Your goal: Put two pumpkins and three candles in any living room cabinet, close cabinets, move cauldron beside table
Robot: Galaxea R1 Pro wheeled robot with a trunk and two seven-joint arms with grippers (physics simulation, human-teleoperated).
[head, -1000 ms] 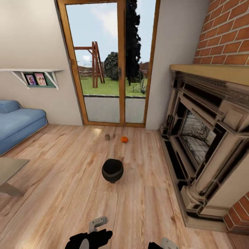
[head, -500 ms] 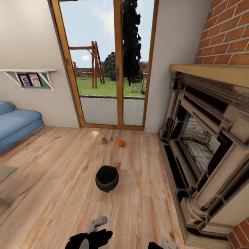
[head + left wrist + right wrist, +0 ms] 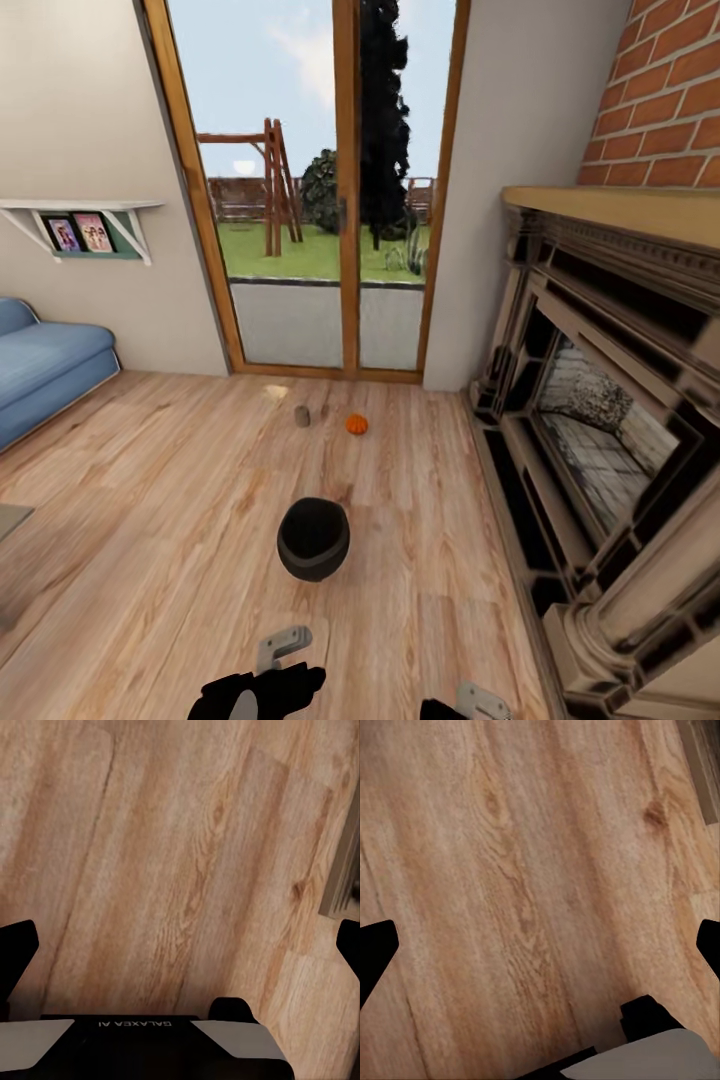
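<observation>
The black cauldron stands upright on the wood floor, a short way ahead of my arms. Farther on, near the glass door, lie an orange pumpkin and, just left of it, a short grey-beige candle. A grey corner of the table shows at the left edge. My left gripper hangs open over bare floorboards with nothing between its fingers. My right gripper is open as well, also over bare floor. The cabinet is out of view.
A large stone fireplace with a brick chimney runs along the right side. A blue sofa stands at the left, below a wall shelf with photos. The wood-framed glass door closes the far wall.
The whole view has shifted as the robot rolled forward and turned slightly. The cauldron, pumpkin and candle now sit lower in the picture, and less of the table shows. Both grippers hold the same pose.
</observation>
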